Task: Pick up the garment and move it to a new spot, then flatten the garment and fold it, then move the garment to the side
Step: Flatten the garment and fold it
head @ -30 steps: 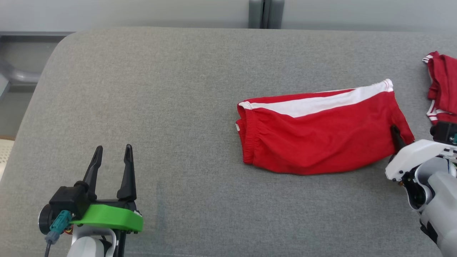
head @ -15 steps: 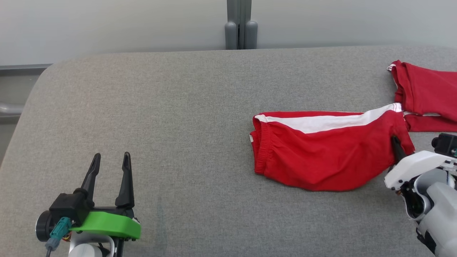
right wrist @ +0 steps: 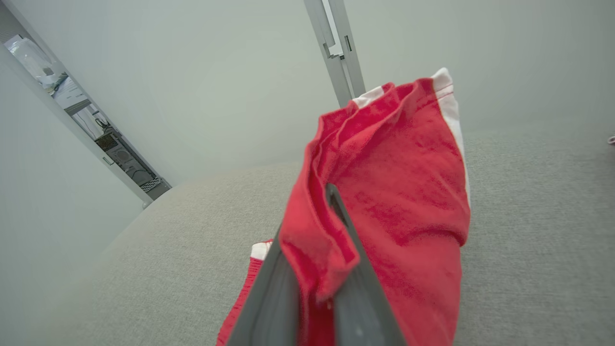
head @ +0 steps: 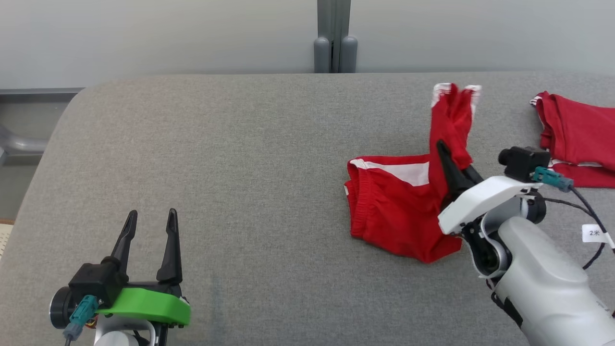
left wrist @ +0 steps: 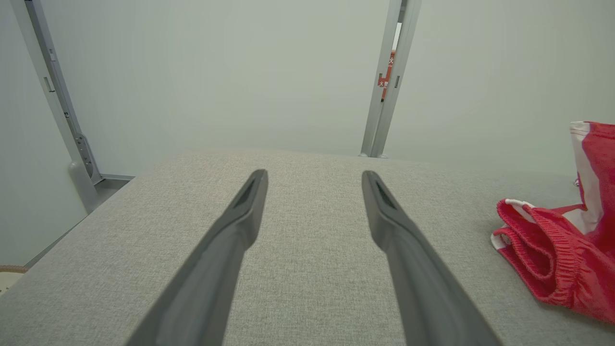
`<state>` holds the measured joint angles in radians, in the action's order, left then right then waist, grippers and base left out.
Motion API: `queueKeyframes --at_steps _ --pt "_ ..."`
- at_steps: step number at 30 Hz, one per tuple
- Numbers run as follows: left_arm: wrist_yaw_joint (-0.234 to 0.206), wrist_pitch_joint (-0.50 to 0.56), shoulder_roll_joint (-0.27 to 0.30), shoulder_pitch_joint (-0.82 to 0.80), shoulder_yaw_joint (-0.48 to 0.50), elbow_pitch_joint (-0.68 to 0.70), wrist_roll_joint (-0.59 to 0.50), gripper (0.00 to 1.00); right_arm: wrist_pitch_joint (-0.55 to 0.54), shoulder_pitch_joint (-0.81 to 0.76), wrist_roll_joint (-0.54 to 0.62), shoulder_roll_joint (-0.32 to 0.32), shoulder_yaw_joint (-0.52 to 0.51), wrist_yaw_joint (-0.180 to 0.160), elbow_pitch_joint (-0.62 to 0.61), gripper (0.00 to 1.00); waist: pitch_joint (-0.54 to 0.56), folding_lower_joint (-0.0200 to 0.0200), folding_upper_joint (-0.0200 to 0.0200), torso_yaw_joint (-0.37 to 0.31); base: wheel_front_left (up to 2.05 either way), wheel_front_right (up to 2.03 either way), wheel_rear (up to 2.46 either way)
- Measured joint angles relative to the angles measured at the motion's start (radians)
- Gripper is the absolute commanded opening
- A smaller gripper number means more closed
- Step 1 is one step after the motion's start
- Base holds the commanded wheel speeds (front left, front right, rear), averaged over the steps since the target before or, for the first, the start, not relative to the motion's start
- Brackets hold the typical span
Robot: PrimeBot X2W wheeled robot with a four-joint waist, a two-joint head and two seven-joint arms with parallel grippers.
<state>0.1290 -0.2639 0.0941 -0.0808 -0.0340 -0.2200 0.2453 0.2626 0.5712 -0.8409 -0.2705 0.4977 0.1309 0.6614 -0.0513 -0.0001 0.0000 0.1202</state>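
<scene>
The garment point(head: 391, 211), red shorts with a white side stripe, lies right of centre on the grey padded table point(head: 240, 158). Its right end is lifted off the surface in a bunched fold point(head: 451, 115). My right gripper point(head: 444, 156) is shut on that raised end. In the right wrist view the red cloth point(right wrist: 384, 192) drapes over my pinched fingers point(right wrist: 346, 288). My left gripper point(head: 151, 216) rests open at the lower left, far from the garment. Its two dark fingers point(left wrist: 240, 221) stand apart over bare fabric, with the garment point(left wrist: 552, 259) at the right edge.
A second red garment point(head: 576, 134) lies at the table's far right edge. A grey wall with an upright post point(head: 335, 36) runs behind the table. The table's rounded left corner drops off at the back. A cable and tag point(head: 595, 233) hang beside my right wrist.
My right gripper has moved left and up, lifting the garment's right end off the table and folding it over toward the waistband. The head camera also shifted. The left arm stayed put.
</scene>
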Motion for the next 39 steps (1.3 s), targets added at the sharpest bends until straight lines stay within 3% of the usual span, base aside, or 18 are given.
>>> queueKeyframes --at_steps 6,14,15,16,17,22,32,39 --pt "0.000 0.000 -0.004 0.000 -0.005 -0.001 0.002 1.00 0.000 -0.037 0.051 0.043 0.066 0.000 -0.036 0.00 -0.008 0.0000 0.0000 0.028 0.00 0.00 0.00" --pt "0.000 0.000 -0.011 -0.005 -0.014 -0.008 0.008 1.00 0.000 -0.099 0.083 0.097 0.116 0.000 0.020 0.00 -0.031 0.0000 0.0000 0.069 0.00 0.00 0.00" --pt "0.000 0.000 -0.011 -0.005 -0.015 -0.009 0.008 1.00 0.000 -0.104 0.092 0.098 0.117 0.000 0.022 0.26 -0.033 0.0000 0.0000 0.073 0.00 0.00 0.00" --pt "0.000 0.000 -0.012 -0.006 -0.014 -0.010 0.008 1.00 0.000 -0.108 0.099 0.099 0.115 0.000 0.021 0.71 -0.035 0.0000 0.0000 0.077 0.00 0.00 0.00" --pt "0.000 0.000 -0.012 -0.007 -0.013 -0.010 0.008 1.00 0.000 -0.113 0.102 0.100 0.106 0.000 0.015 1.00 -0.037 0.0000 0.0000 0.080 0.00 0.00 0.00" --pt "0.000 0.000 -0.012 -0.006 -0.005 -0.011 0.008 1.00 0.000 -0.134 0.142 0.088 0.032 0.000 -0.069 1.00 -0.036 0.0000 0.0000 0.079 0.00 0.00 0.00" --pt "0.000 0.000 -0.013 -0.003 -0.012 -0.012 0.000 1.00 0.000 -0.225 0.264 0.033 -0.213 0.000 -0.203 1.00 -0.021 0.0000 0.0000 0.056 0.00 0.00 0.00" --pt "0.000 0.000 -0.008 0.012 -0.008 -0.014 -0.003 1.00 0.000 -0.304 0.313 0.060 -0.362 0.000 -0.276 1.00 -0.008 0.0000 0.0000 0.034 0.00 0.00 0.00"
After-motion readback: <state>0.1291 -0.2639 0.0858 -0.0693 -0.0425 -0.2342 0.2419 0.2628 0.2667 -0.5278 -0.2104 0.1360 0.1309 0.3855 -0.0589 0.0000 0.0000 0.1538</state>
